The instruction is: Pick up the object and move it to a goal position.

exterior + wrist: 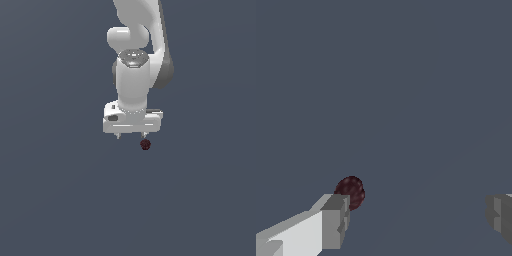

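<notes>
Your gripper (131, 135) is spread wide, holding nothing; the two fingertips (335, 220) sit well apart in the wrist view. The ball (145, 144) is dark maroon-brown, round, slightly bumpy, far narrower than the gripper. It sits just below the fingertip on the exterior view's right, right beside that tip, not between the jaws. You can't tell whether they touch. Around it is only plain grey-blue ground (60, 200); nothing blocks access. Being round, it has no long axis or heading.

The white arm (134, 75) is held vertically at the frame's upper centre; the claw (131, 135) is pointed downward, fingers spread wide.
</notes>
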{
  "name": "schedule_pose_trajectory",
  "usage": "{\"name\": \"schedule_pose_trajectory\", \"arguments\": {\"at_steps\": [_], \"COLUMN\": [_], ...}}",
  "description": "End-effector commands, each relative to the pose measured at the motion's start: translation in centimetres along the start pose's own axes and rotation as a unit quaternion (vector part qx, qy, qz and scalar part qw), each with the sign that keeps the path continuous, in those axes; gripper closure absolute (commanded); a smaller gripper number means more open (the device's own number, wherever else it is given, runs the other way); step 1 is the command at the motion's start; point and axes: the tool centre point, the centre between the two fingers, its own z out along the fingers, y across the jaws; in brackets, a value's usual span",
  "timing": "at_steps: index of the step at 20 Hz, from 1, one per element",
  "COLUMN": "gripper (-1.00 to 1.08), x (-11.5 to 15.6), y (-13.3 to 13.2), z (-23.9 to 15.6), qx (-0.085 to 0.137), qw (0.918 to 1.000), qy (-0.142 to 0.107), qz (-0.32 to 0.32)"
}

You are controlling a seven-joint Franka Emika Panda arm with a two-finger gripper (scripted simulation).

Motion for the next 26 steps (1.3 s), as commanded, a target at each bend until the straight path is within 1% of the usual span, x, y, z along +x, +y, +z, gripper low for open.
{"name": "schedule_pose_trajectory", "arguments": {"at_steps": [1,4,10,13,17,20,23,26], "gripper": [-0.92,-0.92,-0.92,-0.92,-0.92,-0.92,-0.92,-0.92], "x": [0.0,-0.2,-1.0,-0.9,-1.1,-1.6,-2.4,-3.6], "y": [0.0,0.6,3.7,3.8,2.9,1.6,-0.4,-3.0], "z": [0.0,0.3,1.4,1.3,1.9,3.1,4.8,6.9], "qx": [0.000,-0.001,-0.008,-0.009,-0.008,-0.007,-0.006,-0.003], "qw": [1.0000,1.0000,0.9992,0.9991,0.9995,0.9998,0.9995,0.9980], "qy": [0.000,-0.003,-0.016,-0.016,-0.017,-0.019,-0.022,-0.026], "qz": [0.000,0.005,0.036,0.039,0.026,0.008,-0.021,-0.058]}}
